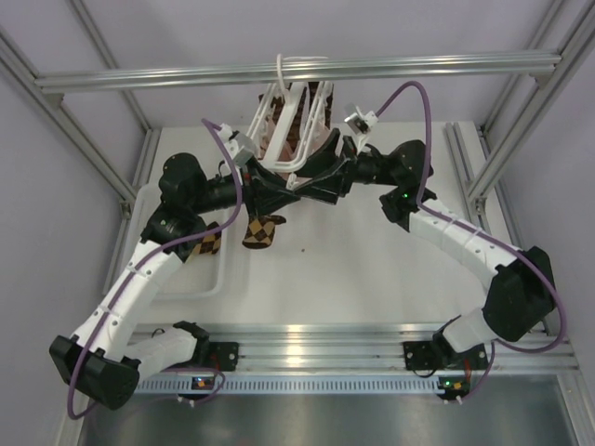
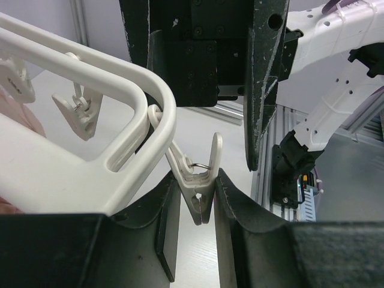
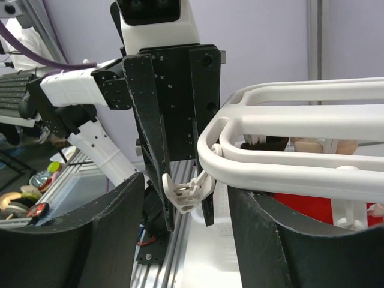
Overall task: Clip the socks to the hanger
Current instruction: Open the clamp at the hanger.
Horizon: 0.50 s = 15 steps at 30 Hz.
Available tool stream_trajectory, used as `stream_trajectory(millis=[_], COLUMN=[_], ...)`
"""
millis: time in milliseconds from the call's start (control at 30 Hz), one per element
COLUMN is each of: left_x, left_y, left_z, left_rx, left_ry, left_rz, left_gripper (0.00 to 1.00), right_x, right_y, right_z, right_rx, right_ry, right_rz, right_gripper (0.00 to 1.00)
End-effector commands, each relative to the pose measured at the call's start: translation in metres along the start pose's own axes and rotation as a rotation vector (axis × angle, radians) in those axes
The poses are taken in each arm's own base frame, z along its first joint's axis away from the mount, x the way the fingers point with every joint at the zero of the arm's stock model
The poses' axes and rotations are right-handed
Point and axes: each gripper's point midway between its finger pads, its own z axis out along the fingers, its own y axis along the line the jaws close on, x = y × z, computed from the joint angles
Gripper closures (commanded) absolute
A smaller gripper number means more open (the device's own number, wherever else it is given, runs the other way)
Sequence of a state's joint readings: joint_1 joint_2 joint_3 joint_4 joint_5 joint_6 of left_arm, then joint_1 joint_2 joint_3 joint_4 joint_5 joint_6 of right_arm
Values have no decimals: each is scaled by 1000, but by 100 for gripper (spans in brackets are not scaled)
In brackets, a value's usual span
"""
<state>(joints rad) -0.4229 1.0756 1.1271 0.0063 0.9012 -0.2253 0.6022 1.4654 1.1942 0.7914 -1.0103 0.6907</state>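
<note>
Enclosure: pale lilac walls at 9, 12 and 3 o'clock; aluminium crossbeam overhead at 12 o'clock; angled aluminium struts at 2 o'clock; white table top at centre; slotted aluminium rail at 6 o'clock; grey surface below it; diffuse light.

One hanger, two arms

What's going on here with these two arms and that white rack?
The left gripper pinches one clip at the near corner of the hanger, which hangs from the top bar. The right gripper is open around that same corner. A check sock lies on the table below, not yet clipped.
</note>
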Motion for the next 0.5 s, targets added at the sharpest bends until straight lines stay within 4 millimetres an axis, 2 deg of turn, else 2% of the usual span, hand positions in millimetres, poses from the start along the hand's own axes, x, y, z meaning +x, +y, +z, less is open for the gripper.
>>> stream_trajectory(millis=[0, 133, 367, 400, 467], left_x=[-8, -6, -5, -4, -5], left_y=[-17, -14, -12, -10, -9], left_z=[0, 1, 2, 2, 1], left_rx=[85, 80, 67, 60, 44], left_ry=[-1, 1, 1, 3, 0], left_rz=[32, 24, 15, 10, 11], left_gripper=[89, 88, 82, 80, 67], right_x=[-12, -13, -10, -10, -10], right_y=[10, 11, 10, 10, 10], right_z=[6, 8, 9, 9, 9], right_rx=[-38, -39, -38, -39, -37], right_ry=[-45, -53, -54, -57, -59], right_rz=[-59, -41, -11, -12, -4], right_gripper=[44, 51, 70, 73, 85])
